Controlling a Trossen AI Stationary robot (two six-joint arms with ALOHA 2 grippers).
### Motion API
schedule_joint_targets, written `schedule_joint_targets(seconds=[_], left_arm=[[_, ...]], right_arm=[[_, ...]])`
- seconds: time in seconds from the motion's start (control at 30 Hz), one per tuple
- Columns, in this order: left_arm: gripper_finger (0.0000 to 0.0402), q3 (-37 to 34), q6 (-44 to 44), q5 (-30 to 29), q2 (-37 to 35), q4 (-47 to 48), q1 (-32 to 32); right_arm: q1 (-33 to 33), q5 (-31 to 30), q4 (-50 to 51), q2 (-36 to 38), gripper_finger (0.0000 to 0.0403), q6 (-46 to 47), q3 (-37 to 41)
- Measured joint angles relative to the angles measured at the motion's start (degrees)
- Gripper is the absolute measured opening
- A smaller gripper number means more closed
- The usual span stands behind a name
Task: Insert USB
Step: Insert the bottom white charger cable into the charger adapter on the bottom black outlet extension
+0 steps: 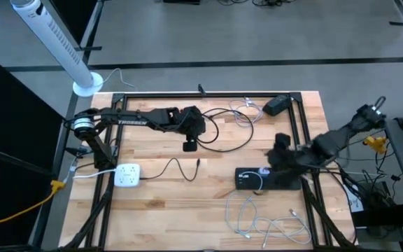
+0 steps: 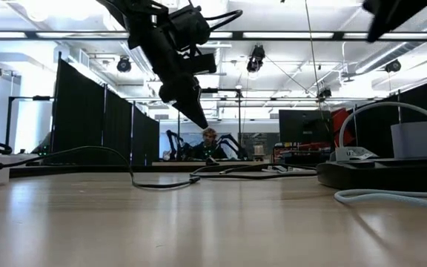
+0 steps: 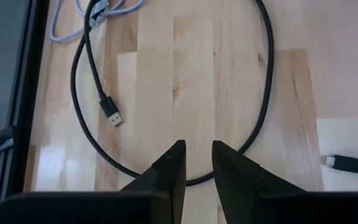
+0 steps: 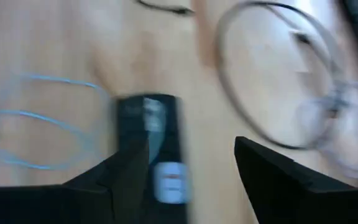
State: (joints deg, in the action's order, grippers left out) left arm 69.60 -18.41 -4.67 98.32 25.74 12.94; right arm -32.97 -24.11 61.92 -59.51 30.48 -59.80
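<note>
While the USB plug (image 3: 112, 116) lies loose on the wooden surface (image 1: 187, 210), neither arm holds it.
Its black cable (image 3: 263, 93) loops beneath the left end effector (image 3: 197, 158), which hovers above with fingers slightly parted and empty, probably lining up a pick. Well apart, the right end effector (image 4: 191, 165) hangs partly open over the black hub (image 1: 257, 179), likely to steady it.

Your right claw (image 4: 191, 168) stands open above the wooden worktop (image 4: 61, 37), with a black box (image 4: 151, 134), perhaps the hub, showing between its fingers (image 4: 272, 177). Pale cable loops (image 4: 36, 124) lie to either side.
</note>
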Motion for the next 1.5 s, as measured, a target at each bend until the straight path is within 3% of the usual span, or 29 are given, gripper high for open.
schedule_joint_targets(seconds=[0.2, 0.33, 0.47, 0.6, 0.8, 1.13, 1.33, 1.5], left_arm=[[0.0065, 0.00, -0.63, 9.30, 0.00, -0.27, -3.15], [0.0064, 0.00, -0.64, 10.16, 0.00, -0.40, -8.75], [0.0064, 0.00, -0.97, 10.19, 0.00, -2.22, -15.48], [0.0064, 0.00, -0.77, 10.21, 0.00, -5.59, -22.31], [0.0073, 0.00, -1.19, 10.27, 1.40, -19.17, -30.06], [0.0153, 2.05, -2.58, 12.59, 16.20, -39.45, -34.16], [0.0188, 10.93, -2.97, 14.80, 26.60, -37.33, -34.17], [0.0187, 19.13, -7.24, 14.58, 32.04, -26.35, -34.07]], right_arm=[[-14.65, -0.43, -20.86, 4.94, 0.0200, 6.99, 11.69], [-22.16, -5.36, -30.58, 3.53, 0.0191, 9.04, 16.34], [-26.47, -8.96, -32.75, -0.79, 0.0181, 11.32, 16.71], [-27.79, -9.00, -35.11, -5.91, 0.0171, 11.12, 16.05], [-28.15, -8.90, -37.39, -12.63, 0.0156, 10.91, 14.61], [-29.94, -8.89, -37.40, -23.13, 0.0136, 10.88, 7.04], [-30.01, -6.98, -34.95, -27.36, 0.0134, 9.77, 0.90], [-30.03, -6.96, -31.00, -28.02, 0.0141, 10.02, -3.53]])
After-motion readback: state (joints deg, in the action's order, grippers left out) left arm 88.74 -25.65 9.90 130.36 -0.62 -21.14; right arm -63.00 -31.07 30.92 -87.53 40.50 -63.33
